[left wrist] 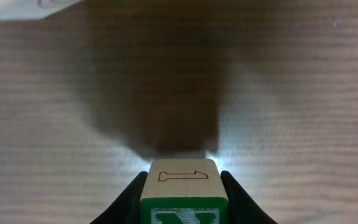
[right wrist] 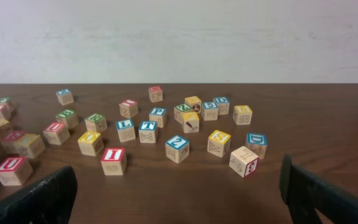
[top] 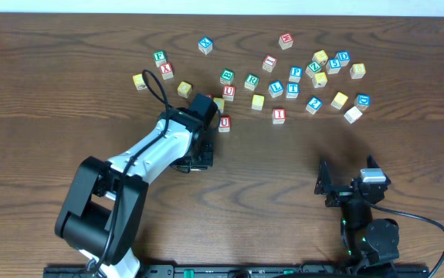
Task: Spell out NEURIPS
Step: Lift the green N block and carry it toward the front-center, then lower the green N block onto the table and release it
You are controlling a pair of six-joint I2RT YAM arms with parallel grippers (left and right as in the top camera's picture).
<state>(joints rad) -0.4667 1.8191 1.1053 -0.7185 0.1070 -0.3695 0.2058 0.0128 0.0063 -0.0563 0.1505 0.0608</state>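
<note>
My left gripper (left wrist: pixel 183 182) is shut on a wooden cube with a green N (left wrist: pixel 182 193) on its near face, held just above bare table. From overhead this gripper (top: pixel 194 158) points down below the cube cluster and hides the N cube. The other letter cubes lie scattered at the back: a red U (top: pixel 228 92) (right wrist: pixel 56 129), a red I (top: pixel 279 115) (right wrist: pixel 113 155) and a blue P (top: pixel 296 73) (right wrist: pixel 158 113). At the front right my right gripper (top: pixel 345 184) (right wrist: pixel 179 183) stands open, nothing between its fingers, well short of the cubes.
Several other cubes spread across the back, among them a blue X (top: pixel 205 45), a red-faced cube (top: pixel 224 123) beside the left wrist and a white-sided one (top: pixel 352 114). A pale wall (right wrist: pixel 179 37) rises behind the table's far edge.
</note>
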